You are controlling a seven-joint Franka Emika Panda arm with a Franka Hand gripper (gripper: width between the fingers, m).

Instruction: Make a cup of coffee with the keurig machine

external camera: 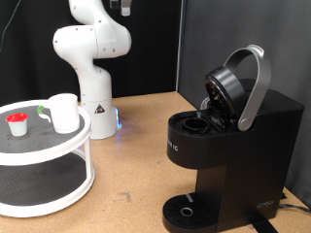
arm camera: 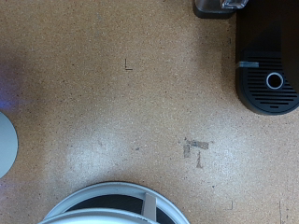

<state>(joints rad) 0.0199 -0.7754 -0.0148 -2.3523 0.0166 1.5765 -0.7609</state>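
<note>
Exterior view: cup [external camera: 64,112] on shelf | keurig machine [external camera: 225,146] lid raised | jaws state unclear

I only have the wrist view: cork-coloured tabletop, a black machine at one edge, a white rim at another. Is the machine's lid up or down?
Observer: Up. In the exterior view the keurig machine has its grey lid handle raised, brew head open.
Operator: Where's the cup?
Observer: The cup stands upright on the top tier of the white round shelf, at the exterior view's left.
Operator: Anything beside it?
Observer: A small red-and-white pod, apart from the cup.
</note>
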